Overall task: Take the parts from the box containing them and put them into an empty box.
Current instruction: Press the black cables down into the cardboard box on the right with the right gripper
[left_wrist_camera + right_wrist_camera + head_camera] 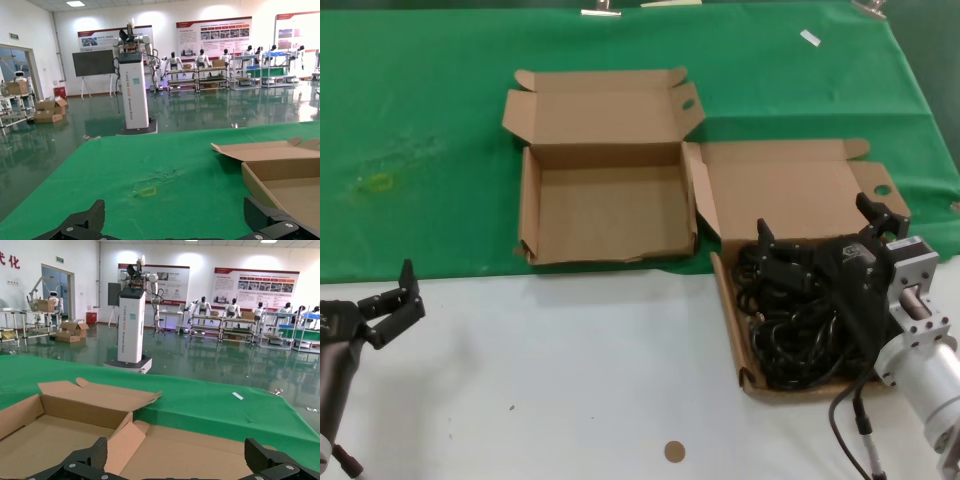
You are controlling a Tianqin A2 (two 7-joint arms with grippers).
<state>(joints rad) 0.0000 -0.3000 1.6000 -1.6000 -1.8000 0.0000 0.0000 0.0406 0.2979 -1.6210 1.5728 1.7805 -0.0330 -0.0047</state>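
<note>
Right gripper [817, 222]: fingers spread wide, holding nothing, just over the parts at the lower right.
Left gripper [392, 300]: fingers apart, empty, over the white table [550, 380] at the lower left, well apart from both boxes.
Parts [800, 320]: black cords in one tangled heap inside the box containing them [728, 310].
Empty box [605, 210]: on the green cloth [430, 140], lid open, just beside the full box.

Head camera looks down on both boxes; low wrist cameras face outward, sharing the empty box [605, 195].
</note>
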